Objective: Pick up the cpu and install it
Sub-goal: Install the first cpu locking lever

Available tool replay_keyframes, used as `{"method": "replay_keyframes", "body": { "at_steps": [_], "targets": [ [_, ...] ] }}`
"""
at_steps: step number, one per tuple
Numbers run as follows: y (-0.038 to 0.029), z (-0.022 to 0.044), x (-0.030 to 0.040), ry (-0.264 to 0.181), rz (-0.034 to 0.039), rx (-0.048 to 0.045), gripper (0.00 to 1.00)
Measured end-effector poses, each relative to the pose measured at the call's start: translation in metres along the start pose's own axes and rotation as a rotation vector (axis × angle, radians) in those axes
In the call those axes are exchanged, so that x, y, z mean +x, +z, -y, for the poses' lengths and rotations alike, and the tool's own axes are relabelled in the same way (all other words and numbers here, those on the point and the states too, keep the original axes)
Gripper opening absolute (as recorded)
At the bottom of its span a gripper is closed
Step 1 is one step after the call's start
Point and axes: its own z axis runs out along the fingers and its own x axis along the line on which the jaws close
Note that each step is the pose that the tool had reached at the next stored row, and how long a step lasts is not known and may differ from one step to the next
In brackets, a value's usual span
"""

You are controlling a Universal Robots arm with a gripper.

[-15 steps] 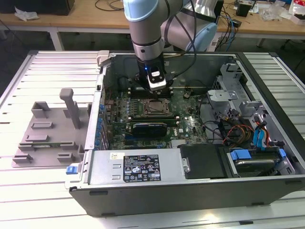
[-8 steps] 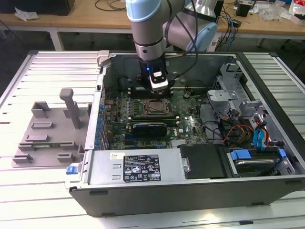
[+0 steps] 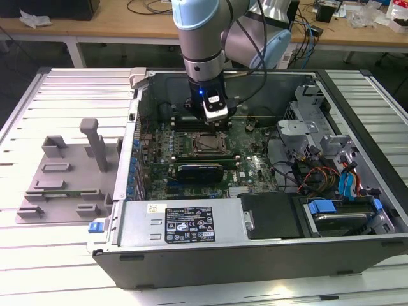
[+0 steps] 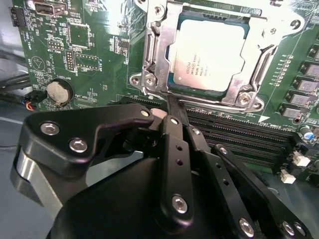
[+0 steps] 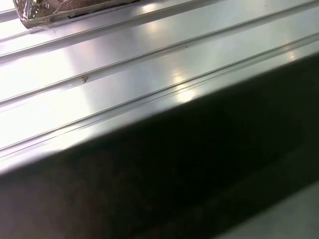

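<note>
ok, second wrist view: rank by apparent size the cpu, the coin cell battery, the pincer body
1. pincer body: largest, though it sits nearest the camera, so its size is inflated.
2. cpu, seated in the socket frame.
3. coin cell battery: smallest.

The cpu [image 4: 208, 55] is a flat square chip with a pale silver-grey metal top bearing faint print; it lies flat and level, seated in the socket frame [image 4: 149, 55] on the green motherboard [image 4: 89, 45]; nothing touches it.
</note>
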Motion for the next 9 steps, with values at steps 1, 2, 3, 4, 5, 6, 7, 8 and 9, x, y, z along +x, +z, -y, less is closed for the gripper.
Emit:
{"method": "replay_keyframes", "body": {
  "at_steps": [1, 2, 3, 4, 5, 6, 7, 8, 9],
  "targets": [
    [0.0000, 0.0000, 0.0000, 0.001, -0.0013, -0.0033, 0.11],
    [0.0000, 0.0001, 0.0000, 0.002, -0.0045, -0.0114, 0.11],
    [0.0001, 0.0007, -0.0004, 0.003, -0.0056, -0.0144, 0.11],
    [0.0000, 0.0010, -0.0006, 0.004, -0.0069, -0.0172, 0.11],
    [-0.0002, 0.0008, -0.0007, 0.004, -0.0076, -0.0185, 0.11],
    [-0.0014, 0.0005, -0.0010, 0.004, -0.0077, -0.0198, 0.11],
    [-0.0051, 0.0003, -0.0016, 0.004, -0.0082, -0.0185, 0.11],
    [-0.0071, 0.0000, -0.0019, 0.004, -0.0082, -0.0186, 0.11],
    [-0.0093, -0.0003, -0.0023, 0.004, -0.0082, -0.0186, 0.11]
  ]
}}
